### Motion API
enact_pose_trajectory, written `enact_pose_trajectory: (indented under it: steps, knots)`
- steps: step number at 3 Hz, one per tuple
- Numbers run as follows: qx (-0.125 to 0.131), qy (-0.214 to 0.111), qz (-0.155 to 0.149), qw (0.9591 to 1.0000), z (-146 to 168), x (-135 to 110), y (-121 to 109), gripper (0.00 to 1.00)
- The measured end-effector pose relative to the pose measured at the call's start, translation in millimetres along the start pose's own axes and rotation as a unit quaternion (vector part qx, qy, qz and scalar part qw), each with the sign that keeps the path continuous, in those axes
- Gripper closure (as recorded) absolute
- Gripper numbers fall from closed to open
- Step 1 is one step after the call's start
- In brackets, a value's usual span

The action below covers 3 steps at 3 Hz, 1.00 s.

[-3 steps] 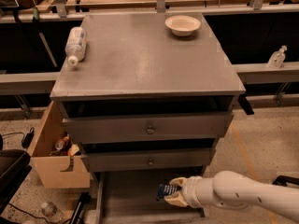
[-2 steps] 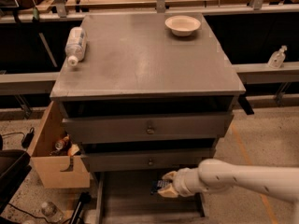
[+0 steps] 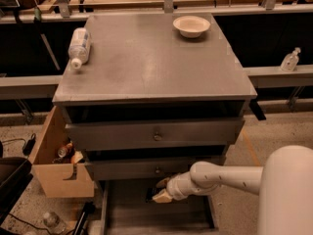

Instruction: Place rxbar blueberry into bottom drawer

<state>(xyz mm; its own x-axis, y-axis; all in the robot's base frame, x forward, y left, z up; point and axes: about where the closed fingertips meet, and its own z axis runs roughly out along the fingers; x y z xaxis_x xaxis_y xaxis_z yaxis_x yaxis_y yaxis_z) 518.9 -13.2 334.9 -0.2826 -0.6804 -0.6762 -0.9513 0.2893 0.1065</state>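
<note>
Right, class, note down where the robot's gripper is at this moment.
In the camera view the gripper is low and central, just below the lower knobbed drawer and over the floor of the open bottom drawer.

The pincer (image 3: 161, 192) has moved left and further in over the bottom drawer (image 3: 129, 214), and now sits just under the middle drawer (image 3: 122, 169). The arm (image 3: 230, 177) reaches in more level, and more of it shows on the right.
</note>
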Motion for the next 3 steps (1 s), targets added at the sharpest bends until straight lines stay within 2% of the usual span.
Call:
enact_pose_trajectory:
  steps: [1,2,3]
  knots:
    - [0.009,-0.018,0.008,0.9998,4,5,13,1.0]
    - [0.007,-0.036,0.016,0.9992,16,16,31,1.0]
    - [0.005,-0.036,0.017,0.9992,17,15,32,0.82]
